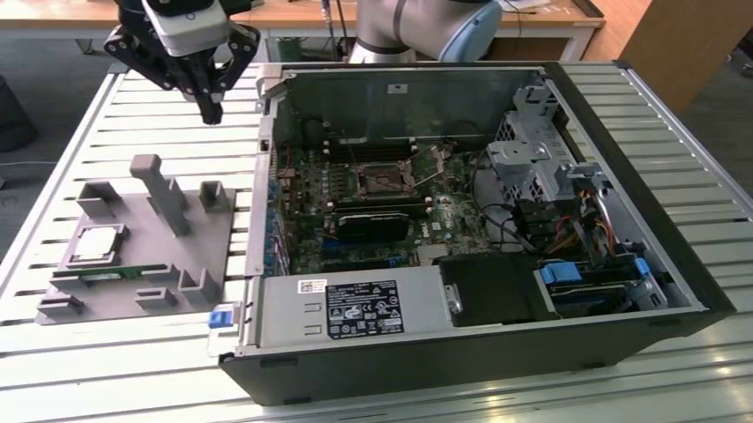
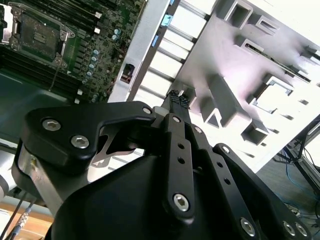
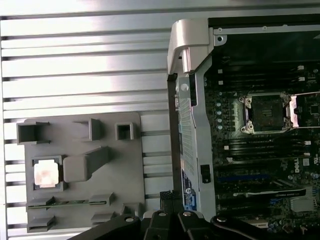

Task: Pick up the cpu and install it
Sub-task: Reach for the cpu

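Silver-topped and thin-rimmed, the cpu [image 1: 97,244] is lying flat in a square pocket of the grey fixture tray [image 1: 229,238], toward the tray's edge on the exterior view's left. A green memory stick [image 1: 112,275] is lying along the tray's near edge just beside it. The gripper [image 1: 212,113] is hanging over the slatted table [image 1: 153,141], beyond the tray's far edge and beside the open computer case [image 1: 412,370], well apart from the chip. Its fingers are pressed together on nothing. Judging from this, several things are threatening the job. Closed tips coming down would be striking the metal lid instead of straddling it. The tall post [image 1: 165,198] just beside the pocket is crowding one side of any approach. So thin a chip, pinched by its edges, is likely to be tilting or slipping, and a tilted drop into the open socket [image 1: 383,181] would be bending contacts. The case wall is also standing between tray and motherboard [image 1: 447,220]. As for writing, a black sticker [image 1: 365,310] and a small white one [image 1: 312,285] are sitting on the metal cover at the case's near edge; I am not making out their print.
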Tool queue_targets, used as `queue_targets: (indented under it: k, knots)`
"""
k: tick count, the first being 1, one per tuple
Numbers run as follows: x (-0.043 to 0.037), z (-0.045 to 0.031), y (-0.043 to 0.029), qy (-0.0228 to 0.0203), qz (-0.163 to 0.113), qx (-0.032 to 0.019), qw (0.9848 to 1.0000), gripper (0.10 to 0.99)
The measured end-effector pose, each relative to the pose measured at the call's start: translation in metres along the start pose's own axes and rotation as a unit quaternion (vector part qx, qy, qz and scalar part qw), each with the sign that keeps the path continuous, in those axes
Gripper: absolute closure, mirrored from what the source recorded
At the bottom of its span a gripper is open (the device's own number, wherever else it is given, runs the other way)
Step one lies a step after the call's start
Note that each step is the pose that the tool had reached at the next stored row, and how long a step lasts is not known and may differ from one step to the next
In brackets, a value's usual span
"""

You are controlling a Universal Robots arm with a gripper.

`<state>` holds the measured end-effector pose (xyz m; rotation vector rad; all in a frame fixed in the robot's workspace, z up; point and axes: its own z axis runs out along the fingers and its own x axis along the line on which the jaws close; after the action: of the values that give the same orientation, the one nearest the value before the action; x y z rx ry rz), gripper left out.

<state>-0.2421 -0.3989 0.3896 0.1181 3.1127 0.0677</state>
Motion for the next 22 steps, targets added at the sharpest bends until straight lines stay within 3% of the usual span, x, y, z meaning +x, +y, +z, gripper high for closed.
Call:
queue_targets:
  k: [22]
  knots:
    - [0.0240, -0.0002, -0.0018, 0.0000, 0.000, 0.0000, 1.0000, 0.980]
